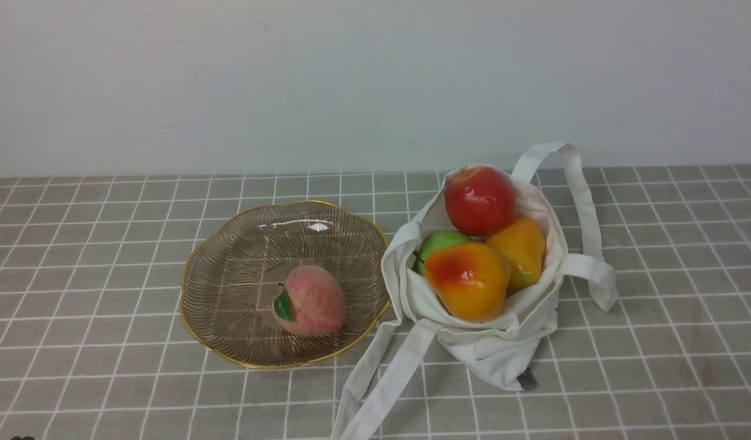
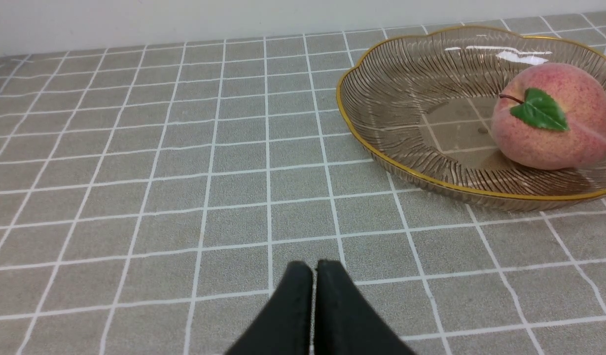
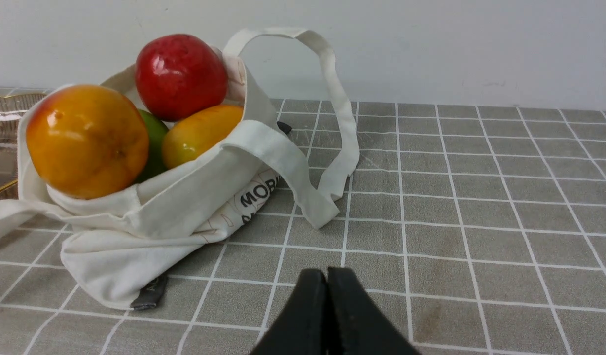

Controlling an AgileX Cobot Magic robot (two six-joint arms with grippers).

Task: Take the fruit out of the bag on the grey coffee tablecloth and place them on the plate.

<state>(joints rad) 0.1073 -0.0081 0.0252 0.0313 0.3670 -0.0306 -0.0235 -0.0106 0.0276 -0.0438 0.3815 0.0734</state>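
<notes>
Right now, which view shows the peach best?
The left wrist view: the peach fills it large, leaf and stem clear, lying in the plate. The front view shows it smaller; the right wrist view misses it.

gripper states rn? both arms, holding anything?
Left end effector: closed, holding nothing.
Right end effector: closed, holding nothing.

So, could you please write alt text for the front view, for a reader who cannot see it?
A white cloth bag on a grey checked tablecloth holds a red apple, a green apple and two yellow-orange pears. To its left, a ribbed glass plate with a gold rim holds a pink peach. No claw shows.
</notes>
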